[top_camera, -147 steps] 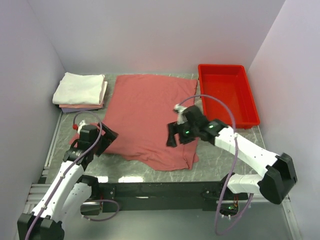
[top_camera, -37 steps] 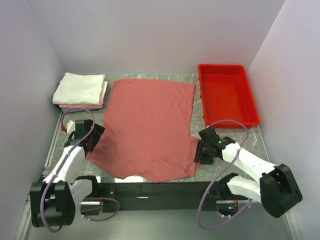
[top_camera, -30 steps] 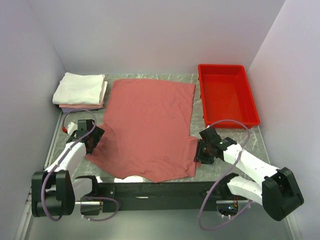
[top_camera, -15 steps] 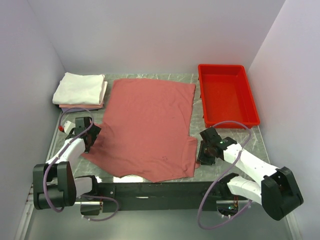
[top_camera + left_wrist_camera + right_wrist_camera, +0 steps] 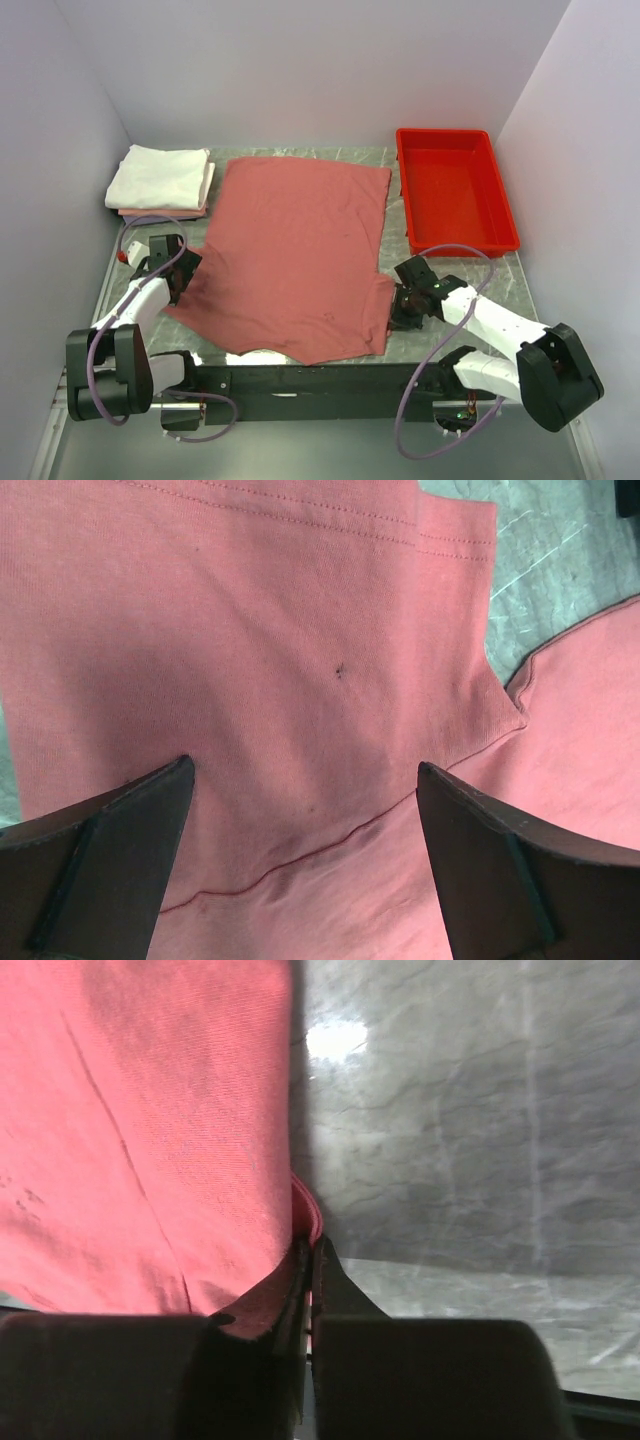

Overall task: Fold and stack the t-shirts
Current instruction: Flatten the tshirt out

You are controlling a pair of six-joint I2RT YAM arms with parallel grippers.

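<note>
A dusty salmon-red t-shirt (image 5: 295, 250) lies spread flat in the middle of the table, collar toward the arms. My left gripper (image 5: 178, 268) hovers open over its left sleeve, with the sleeve seam between the wide-apart fingers (image 5: 303, 770). My right gripper (image 5: 397, 305) sits low at the right sleeve. In the right wrist view it (image 5: 308, 1245) is shut on the sleeve's folded-up edge, red cloth (image 5: 150, 1110) pinched between the jaws. A folded stack of white and pale pink t-shirts (image 5: 160, 180) rests at the back left.
A rigid bright red tray (image 5: 404, 195) stands at the back right, just beyond the shirt's right edge. Grey marbled table (image 5: 450, 1110) shows to the right of the right gripper. Lilac walls close in on the left, back and right sides.
The right gripper's jaws have closed on the right sleeve edge. The left gripper has stayed open and shifted slightly at the left sleeve. The shirt lies flatter than several seconds ago.
</note>
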